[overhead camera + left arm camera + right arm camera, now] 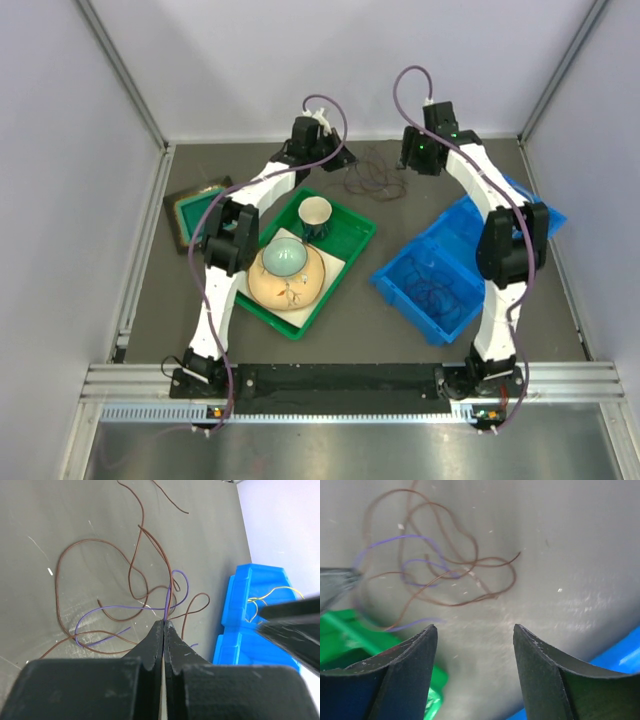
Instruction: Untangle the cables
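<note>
Left wrist shows left fingers [150, 652] pinching the purple cable [115, 607]; right fingers [410, 660] spread above the cables [451, 573].

Cables [166, 605]: brown strands, purple ones among them. Worktop [362, 292] dark grey. Bin [455, 232] blue. Tray [352, 236] green.

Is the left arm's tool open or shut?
Shut. The left tool has its fingers pressed together on the purple cable.

Both white-and-black arms [213, 310] reach forward. The black left end effector [164, 624] pinches a thin purple cable [115, 607]; the black right end effector [475, 628] has its jaws apart.
</note>
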Tool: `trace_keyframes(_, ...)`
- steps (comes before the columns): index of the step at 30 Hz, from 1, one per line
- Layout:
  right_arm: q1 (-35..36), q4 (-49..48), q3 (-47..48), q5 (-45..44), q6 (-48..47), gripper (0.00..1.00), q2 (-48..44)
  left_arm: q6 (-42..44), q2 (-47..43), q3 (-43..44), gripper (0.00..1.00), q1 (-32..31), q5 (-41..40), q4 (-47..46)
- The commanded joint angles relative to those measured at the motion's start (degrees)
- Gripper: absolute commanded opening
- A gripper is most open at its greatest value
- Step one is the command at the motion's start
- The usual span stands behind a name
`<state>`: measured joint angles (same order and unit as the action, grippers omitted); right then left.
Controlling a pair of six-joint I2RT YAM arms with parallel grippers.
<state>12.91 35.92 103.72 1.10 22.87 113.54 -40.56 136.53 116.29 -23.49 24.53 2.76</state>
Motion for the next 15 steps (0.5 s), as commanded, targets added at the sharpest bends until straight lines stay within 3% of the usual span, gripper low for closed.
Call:
trace_keyframes(1,0.98,6.34,10.33,-2.16,-8.97,0.63,7.21,1.44,-4.69,0.08,0.0,0.19,-0.1,-0.83)
trace_keyframes(8,3.18,7.23,17.47,-7.16,-17.76,0.63,15.57,1.01,-4.17,0.34,0.0,0.54,1.04,-0.74)
trace_keyframes(15,3.18,-2.24,17.39,-6.03,-19.45,0.6,19.79,-0.31,-3.9,0.17,0.0,1.42,2.79,-0.83)
